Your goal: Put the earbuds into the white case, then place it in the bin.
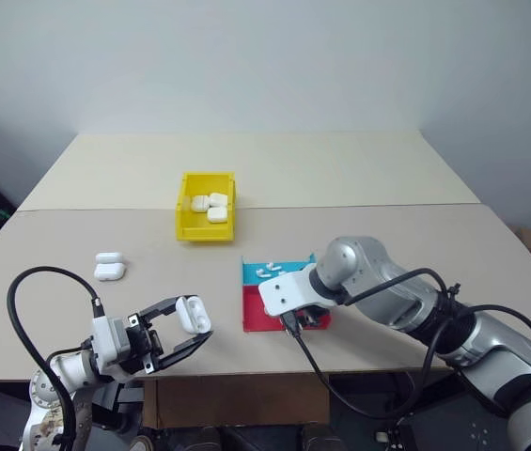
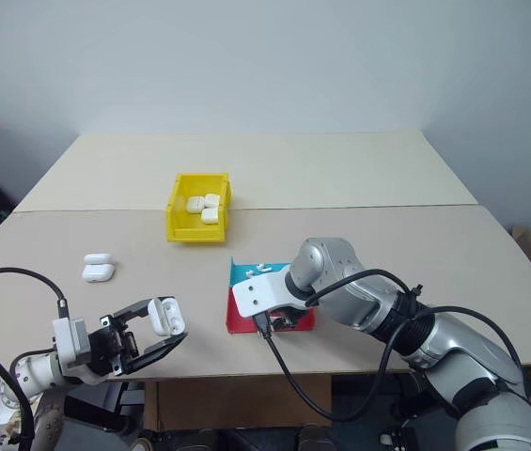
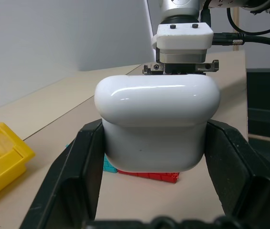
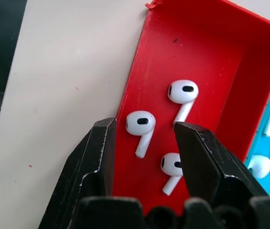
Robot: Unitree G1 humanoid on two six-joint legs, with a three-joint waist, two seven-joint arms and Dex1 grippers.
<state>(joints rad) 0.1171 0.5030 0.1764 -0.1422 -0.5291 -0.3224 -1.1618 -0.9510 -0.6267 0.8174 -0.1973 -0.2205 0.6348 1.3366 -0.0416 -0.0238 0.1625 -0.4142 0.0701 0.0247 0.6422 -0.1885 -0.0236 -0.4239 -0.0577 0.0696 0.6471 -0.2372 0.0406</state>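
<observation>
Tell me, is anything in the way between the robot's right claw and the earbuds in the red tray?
Nothing visible is. The right gripper hangs open straight above the red tray, with one earbud bare between its fingers, two more close by.

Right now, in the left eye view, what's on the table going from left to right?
Two spare cases → left gripper holding the white case → the bin → blue-and-red tray → right gripper, fingers open, down over the tray's red half.
</observation>
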